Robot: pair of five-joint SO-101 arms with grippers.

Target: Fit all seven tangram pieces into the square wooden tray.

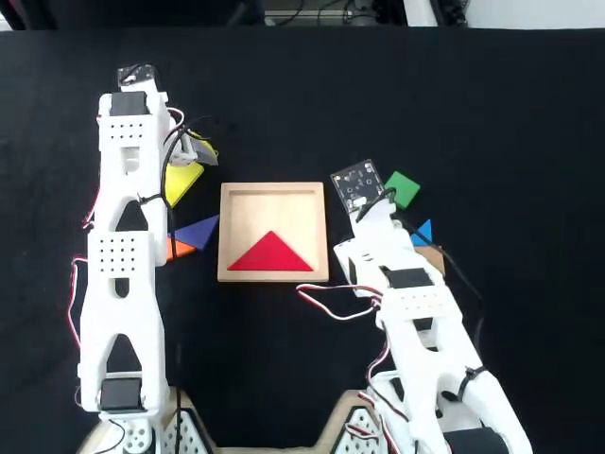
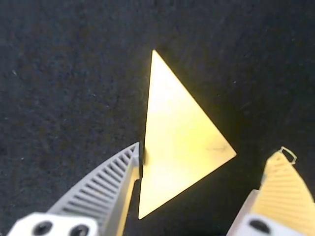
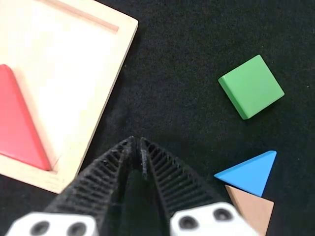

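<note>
The square wooden tray [image 1: 272,194] lies mid-table with a red triangle [image 1: 271,253] in its near half. In the left wrist view my left gripper [image 2: 210,150] is open astride a yellow triangle [image 2: 177,142] that lies flat on the cloth; the grey finger [image 2: 115,179] touches one edge, while the yellow finger [image 2: 285,182] stands clear of it. My right gripper [image 3: 137,142] is shut and holds nothing. It hangs over the cloth just off the tray's [image 3: 98,44] right rim, with the red triangle [image 3: 17,123] inside.
A green square [image 3: 251,86], a light-blue triangle [image 3: 248,172] and a brown piece [image 3: 251,209] lie right of the tray. A purple triangle [image 1: 198,230] and an orange piece [image 1: 178,248] lie left of it, beside the left arm. Black cloth covers the table.
</note>
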